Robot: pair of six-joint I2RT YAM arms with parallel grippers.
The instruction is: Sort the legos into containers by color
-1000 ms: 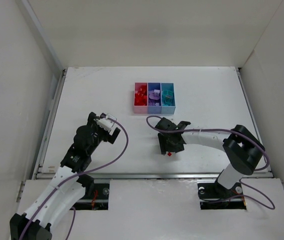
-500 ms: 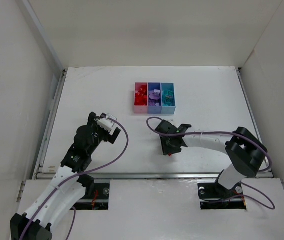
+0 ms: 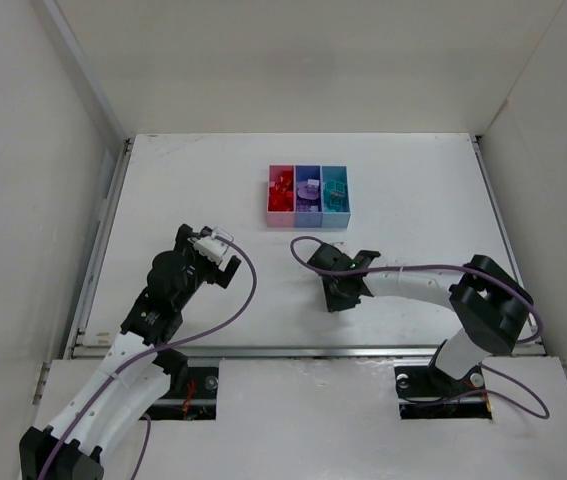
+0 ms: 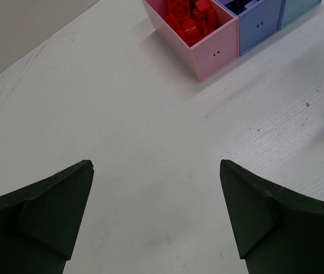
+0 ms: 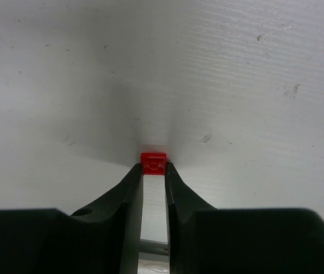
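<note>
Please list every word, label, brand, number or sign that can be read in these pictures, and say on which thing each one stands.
None can be read in any view.
The pink bin and purple-blue bin each carry only two small dots on the near wall, no letters.
The red brick shows a round mark on top, too small to read.

Two arms: left arm and right arm. Each has one gripper, the left gripper and the right gripper, with two fingers apiece. Three bins stand in one row: one pink bin, one purple bin, one blue bin. One red brick is outside them. The red pieces in the pink bin are several, heaped too close to count. The purple pieces and teal pieces are too small to count. Two cables, left cable and right cable.
</note>
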